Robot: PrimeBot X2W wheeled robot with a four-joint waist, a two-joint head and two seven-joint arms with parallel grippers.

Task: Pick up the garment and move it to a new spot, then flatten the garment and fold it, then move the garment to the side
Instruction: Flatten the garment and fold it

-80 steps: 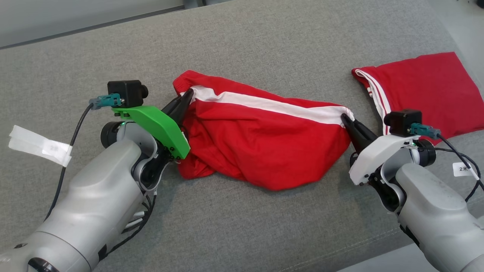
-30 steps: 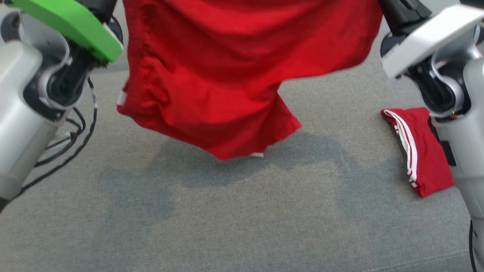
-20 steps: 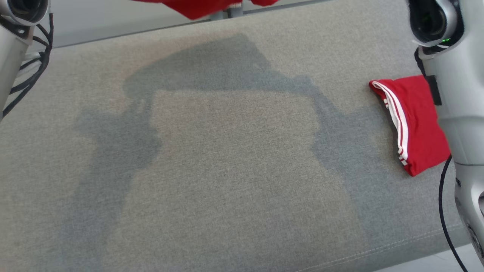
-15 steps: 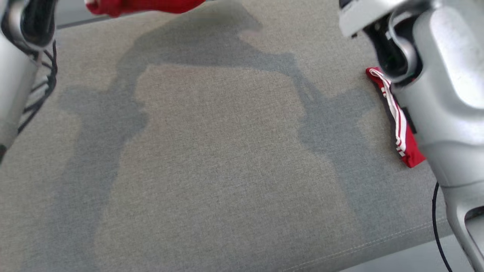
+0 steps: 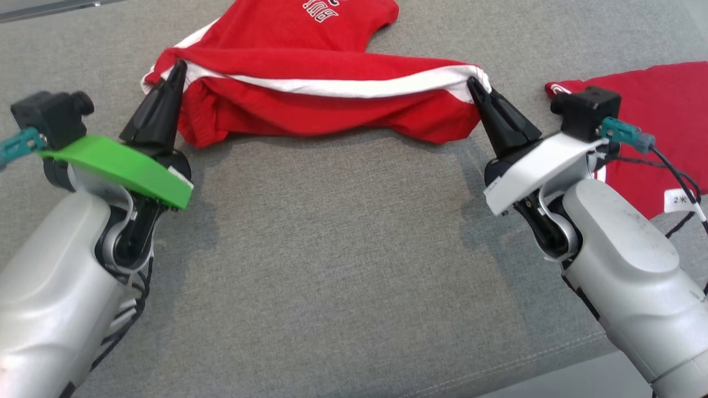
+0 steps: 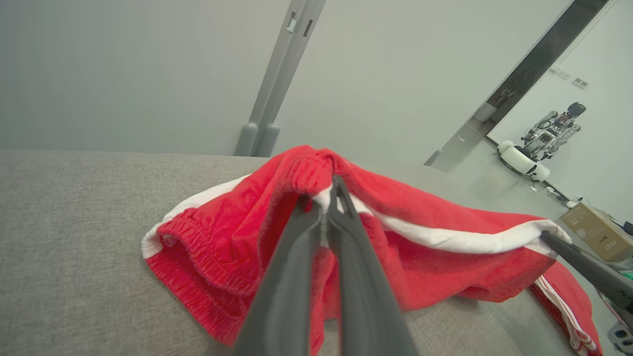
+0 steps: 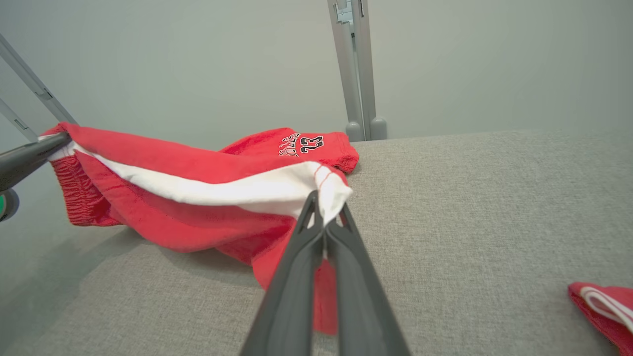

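Garment (image 5: 310, 105), aloft a moment ago, now lies only partly on the surface (image 5: 343, 249), its near edge stretched above it; left fingers (image 5: 160, 110) and right fingers (image 5: 500, 119) clench its ends; flattening likely follows.

Shorts (image 5: 332, 99) span the cushion (image 5: 332, 249) between the left gripper (image 5: 178, 66), at their left end, and the right gripper (image 5: 472, 83), at their right; a folded garment (image 5: 664, 105) lies farther right.
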